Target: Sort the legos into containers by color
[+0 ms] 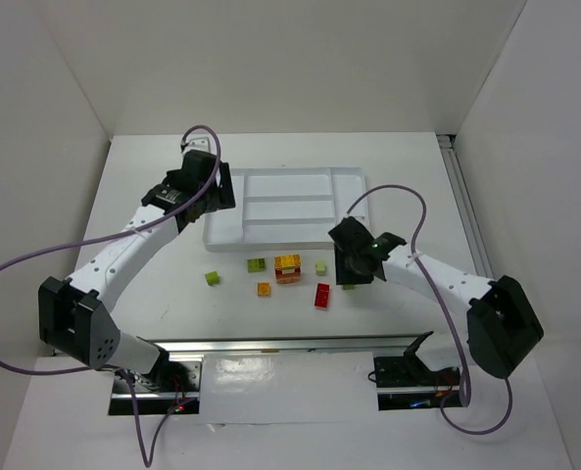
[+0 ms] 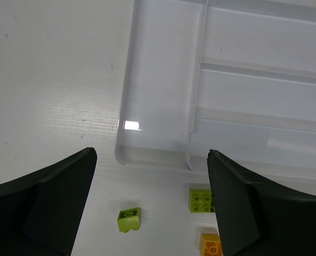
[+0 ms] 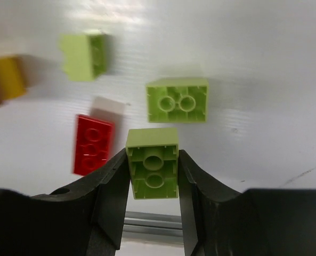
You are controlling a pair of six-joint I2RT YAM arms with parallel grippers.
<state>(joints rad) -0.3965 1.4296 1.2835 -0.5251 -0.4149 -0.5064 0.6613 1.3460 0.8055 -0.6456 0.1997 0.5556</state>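
Right wrist: right gripper (image 3: 153,160) grasps one lime lego (image 3: 152,143), two loose; left gripper (image 2: 151,154) released.

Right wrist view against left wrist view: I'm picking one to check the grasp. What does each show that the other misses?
Only right wrist: the right fingers shut on a lime brick, with a red brick, a second lime brick, a paler brick and a blurred yellow block lying beyond.
Only left wrist: the left fingers open near the tray, whose visible compartments are empty, plus a small lime brick, a green brick and an orange brick.
Both: the white table; seemingly no brick in common.
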